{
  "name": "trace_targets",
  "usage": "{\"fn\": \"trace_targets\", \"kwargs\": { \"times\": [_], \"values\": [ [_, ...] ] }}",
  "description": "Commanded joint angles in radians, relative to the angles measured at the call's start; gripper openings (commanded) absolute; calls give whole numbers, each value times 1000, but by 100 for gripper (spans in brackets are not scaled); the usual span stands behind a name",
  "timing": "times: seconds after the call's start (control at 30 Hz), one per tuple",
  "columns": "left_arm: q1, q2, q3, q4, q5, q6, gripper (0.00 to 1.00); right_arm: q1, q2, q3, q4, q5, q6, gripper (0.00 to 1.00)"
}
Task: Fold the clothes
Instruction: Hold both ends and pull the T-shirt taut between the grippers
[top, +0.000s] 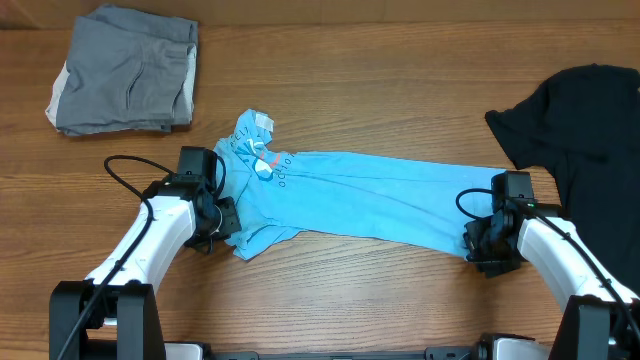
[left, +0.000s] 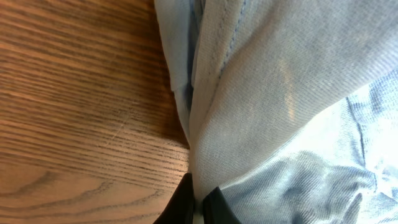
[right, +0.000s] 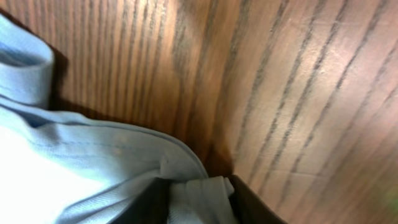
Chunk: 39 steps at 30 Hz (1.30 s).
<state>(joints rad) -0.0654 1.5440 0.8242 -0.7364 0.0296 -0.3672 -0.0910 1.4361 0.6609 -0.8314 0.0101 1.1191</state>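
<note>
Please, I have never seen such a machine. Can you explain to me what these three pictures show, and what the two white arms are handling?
These are two robot arms at a wooden table. One picture looks down from above; the other two come from small cameras on each wrist. The left gripper pinches one end of a light blue T-shirt and the right gripper is closing on the other end; the shirt lies stretched between them. Each wrist view shows that cloth between dark fingers. Also on the table lie a folded grey garment and a black garment.

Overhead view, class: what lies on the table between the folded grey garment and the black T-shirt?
A light blue T-shirt; the folded grey garment and black T-shirt sit at opposite ends in the overhead view.
</note>
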Motion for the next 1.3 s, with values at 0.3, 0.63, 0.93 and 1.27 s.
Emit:
{"fn": "trace_targets", "kwargs": {
  "times": [0.3, 0.63, 0.93, 1.27],
  "values": [
    [-1, -143, 34, -129, -37, -3, 4, -4, -206, 77, -164, 68, 14, 11],
    [-2, -410, 92, -345, -32, -2, 4, -4, -380, 238, -388, 68, -54, 8],
    [-2, -558, 270, -549, 50, -3, 4, -4, -483, 443, -585, 68, -83, 4],
    [-1, -642, 719, -779, 58, -8, 4, -4, -509, 809, -786, 51, -210, 4]
  ]
}}
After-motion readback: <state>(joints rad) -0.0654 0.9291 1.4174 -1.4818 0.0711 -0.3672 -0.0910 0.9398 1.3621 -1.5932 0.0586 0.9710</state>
